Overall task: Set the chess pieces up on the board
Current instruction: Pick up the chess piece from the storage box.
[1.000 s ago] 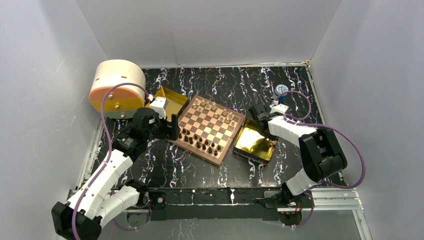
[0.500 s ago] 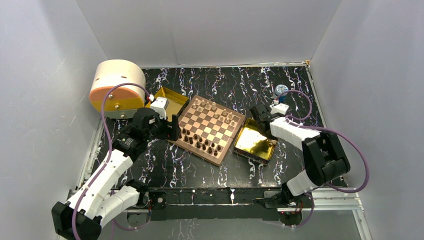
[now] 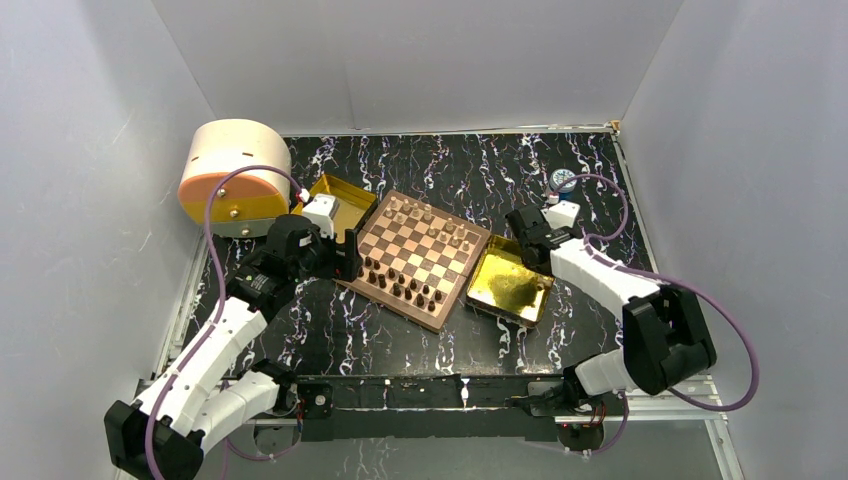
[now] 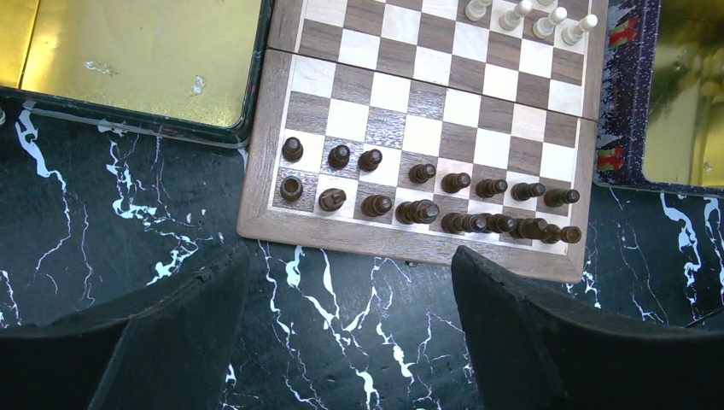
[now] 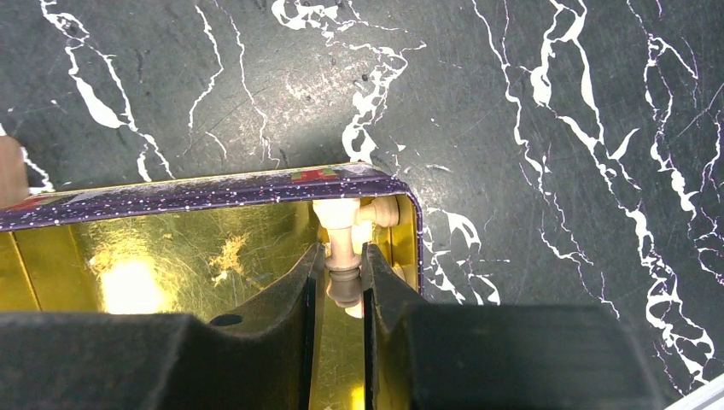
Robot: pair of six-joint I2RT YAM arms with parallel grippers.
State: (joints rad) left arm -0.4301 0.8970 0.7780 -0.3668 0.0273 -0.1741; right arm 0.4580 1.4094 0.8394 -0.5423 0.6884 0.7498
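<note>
Right gripper (image 5: 341,260) down in corner of gold tray (image 5: 171,256), jaws pinched narrow on light tan piece (image 5: 340,231). Several more light pieces (image 5: 382,211) right beside it, against tray wall. Left gripper (image 4: 346,256) spread wide, holding nothing, hovering over table at board (image 4: 427,137) edge. Dark pieces (image 4: 418,209) stand in 2 rows just ahead of its fingers.
</note>
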